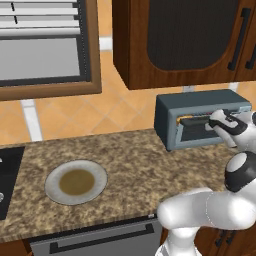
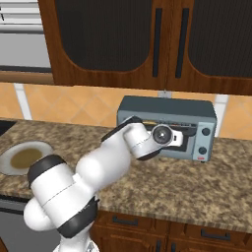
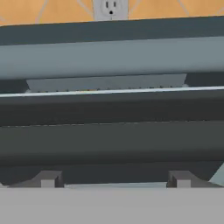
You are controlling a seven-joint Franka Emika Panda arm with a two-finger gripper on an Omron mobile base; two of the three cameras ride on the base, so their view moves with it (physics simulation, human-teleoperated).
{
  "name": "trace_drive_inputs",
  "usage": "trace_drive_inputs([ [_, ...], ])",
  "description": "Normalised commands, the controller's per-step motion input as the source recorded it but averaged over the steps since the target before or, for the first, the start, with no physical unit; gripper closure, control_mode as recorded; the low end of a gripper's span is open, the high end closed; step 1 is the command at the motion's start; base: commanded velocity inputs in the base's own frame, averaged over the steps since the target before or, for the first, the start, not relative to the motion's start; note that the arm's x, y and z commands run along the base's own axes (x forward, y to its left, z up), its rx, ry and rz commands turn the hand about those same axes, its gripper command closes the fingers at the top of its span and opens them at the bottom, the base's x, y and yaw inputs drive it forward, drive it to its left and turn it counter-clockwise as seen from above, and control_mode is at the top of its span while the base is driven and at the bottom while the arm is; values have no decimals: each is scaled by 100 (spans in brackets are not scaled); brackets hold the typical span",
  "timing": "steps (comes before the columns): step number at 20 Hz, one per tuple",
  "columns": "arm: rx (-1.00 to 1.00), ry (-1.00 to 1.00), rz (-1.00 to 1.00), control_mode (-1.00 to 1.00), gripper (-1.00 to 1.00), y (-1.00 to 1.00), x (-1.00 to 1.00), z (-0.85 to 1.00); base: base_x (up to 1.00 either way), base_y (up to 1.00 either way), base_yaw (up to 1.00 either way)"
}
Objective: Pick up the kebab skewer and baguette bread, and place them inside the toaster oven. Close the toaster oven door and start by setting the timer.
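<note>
End effector (image 3: pixel 114 181) at the front of the toaster oven (image 1: pixel 200 107), its two dark finger tips standing wide apart with nothing visible between them; in the hand view the dark bar handle (image 3: pixel 112 140) of the toaster oven door (image 1: pixel 200 131) crosses just above the tips. Door raised to near shut, a narrow gap seeming to remain along its top edge, which shows as a thin pale line. Kebab skewer and baguette bread cannot be made out through the gap; since the round plate (image 1: pixel 76 181) on the desk (image 1: pixel 135 165) lies bare, both are judged to be inside already. Remaining, by this reading: seating the door fully and turning the timer knob (image 2: pixel 202 140) on the oven's right edge.

Materials: oven a boxy blue-grey shell with dark glass pane; plate pale-rimmed with a dull brown centre; desk of speckled brown granite; cabinets above of dark wood with black bar handles; wall of orange tiles, carrying a grey outlet (image 3: pixel 111 8) behind the oven.
</note>
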Motion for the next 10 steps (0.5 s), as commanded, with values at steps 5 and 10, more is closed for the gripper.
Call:
trace_drive_inputs([
  [5, 0, 0, 0, -100, -100, 0, 31, 0, 0, 0, 0],
  [10, 0, -4, 0, -100, -100, 0, 16, -13, 0, 0, 0],
])
